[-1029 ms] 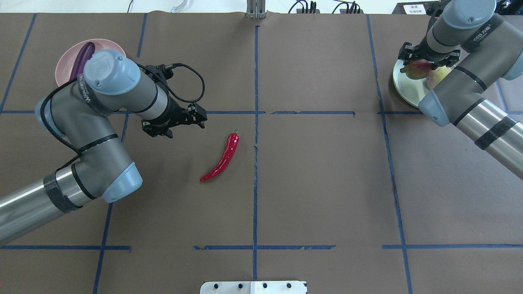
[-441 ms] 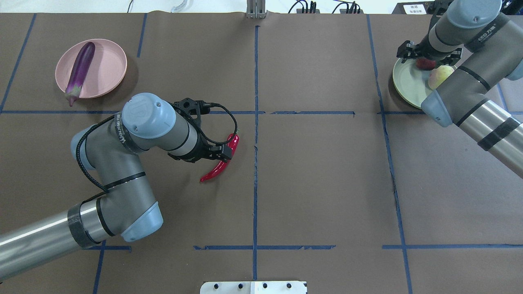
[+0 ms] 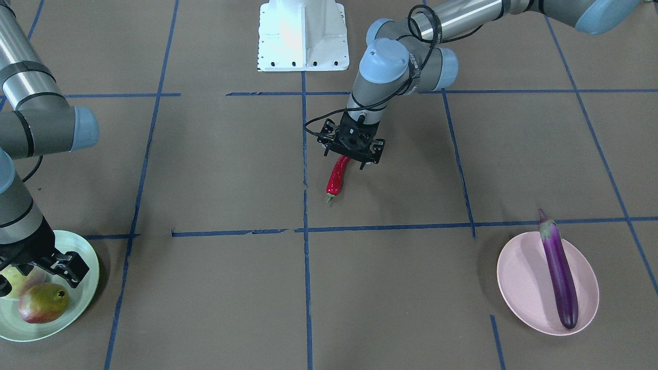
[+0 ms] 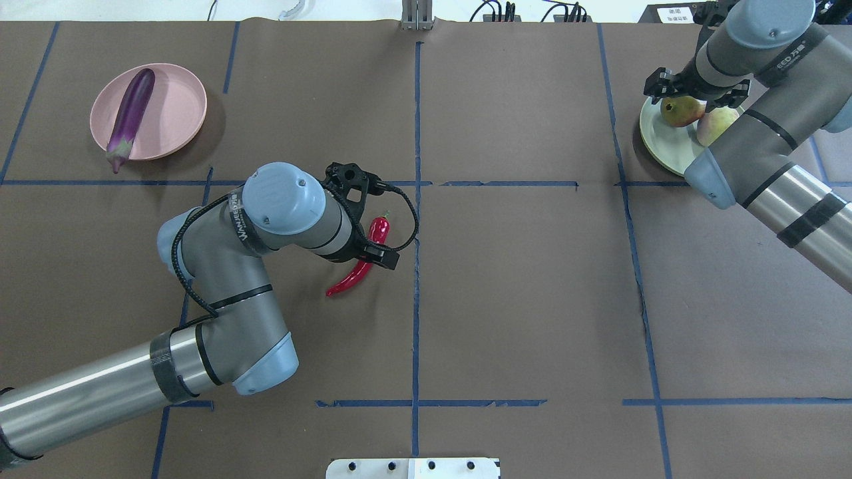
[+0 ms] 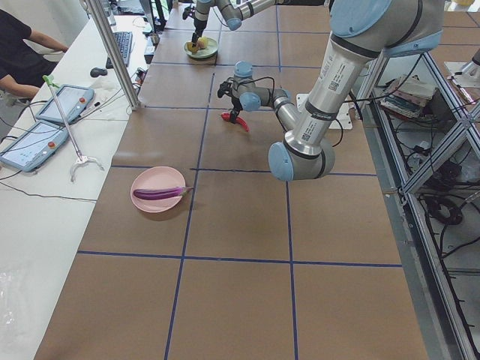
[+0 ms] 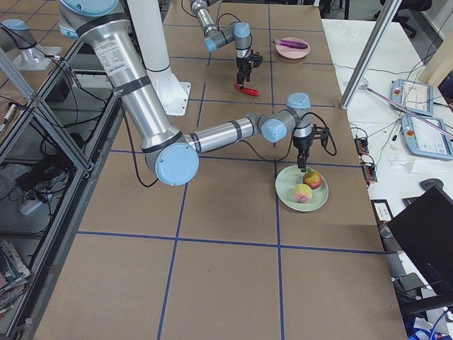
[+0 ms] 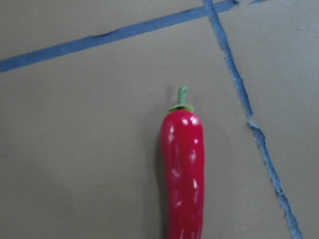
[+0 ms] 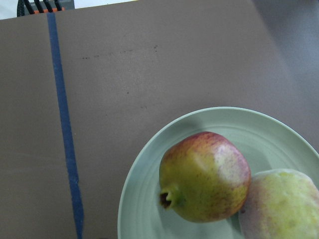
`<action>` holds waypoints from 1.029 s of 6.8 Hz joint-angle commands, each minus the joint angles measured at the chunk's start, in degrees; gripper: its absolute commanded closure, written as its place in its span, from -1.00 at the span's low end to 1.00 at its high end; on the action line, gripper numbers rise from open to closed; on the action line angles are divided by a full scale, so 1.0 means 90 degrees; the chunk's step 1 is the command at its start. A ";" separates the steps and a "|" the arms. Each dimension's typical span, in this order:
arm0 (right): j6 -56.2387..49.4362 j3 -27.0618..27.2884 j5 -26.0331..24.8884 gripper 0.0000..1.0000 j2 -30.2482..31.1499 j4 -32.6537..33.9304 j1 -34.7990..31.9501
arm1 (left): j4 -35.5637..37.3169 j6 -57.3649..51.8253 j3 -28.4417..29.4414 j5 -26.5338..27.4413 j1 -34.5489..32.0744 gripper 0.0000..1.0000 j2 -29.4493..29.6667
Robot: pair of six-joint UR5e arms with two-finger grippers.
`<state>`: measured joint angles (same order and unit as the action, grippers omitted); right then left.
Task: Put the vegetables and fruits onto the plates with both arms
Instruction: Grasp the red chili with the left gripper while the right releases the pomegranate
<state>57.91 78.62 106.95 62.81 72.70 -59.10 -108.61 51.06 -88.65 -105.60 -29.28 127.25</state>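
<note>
Overhead exterior: the left claw [image 4: 374, 254] is held open over the chili pepper [image 4: 346, 283] lying on the tabletop [image 4: 519, 299], apparently for a grasp toward the pink plate [image 4: 176, 113], while the right claw [image 4: 695, 92] is held open above the green plate [image 4: 659, 143].

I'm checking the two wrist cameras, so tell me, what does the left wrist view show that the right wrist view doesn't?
Only the left wrist view shows the red chili pepper, lying on the table with its green stem pointing up the frame. Only the right wrist view shows the mint green plate holding the pomegranate and the peach side by side. Both show the brown table cover and blue tape lines.
</note>
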 commanded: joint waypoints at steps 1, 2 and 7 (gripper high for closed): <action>0.0040 0.0605 0.0456 -1.00 0.0061 0.0114 0.0004 | -0.0051 -0.0039 0.0542 0.0190 0.0011 -0.76 0.0391; 0.0069 0.1374 0.1331 -1.00 0.0419 0.0261 -0.0054 | -0.0042 -0.0058 0.0553 0.0200 0.0011 -0.10 0.0382; 0.0040 0.3537 0.2609 -1.00 0.2275 0.0291 -0.0533 | -0.0266 0.0077 0.0456 0.0200 -0.0913 1.00 0.0334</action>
<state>58.43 107.63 129.90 80.10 75.32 -63.39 -110.56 50.71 -84.11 -103.81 -33.90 130.43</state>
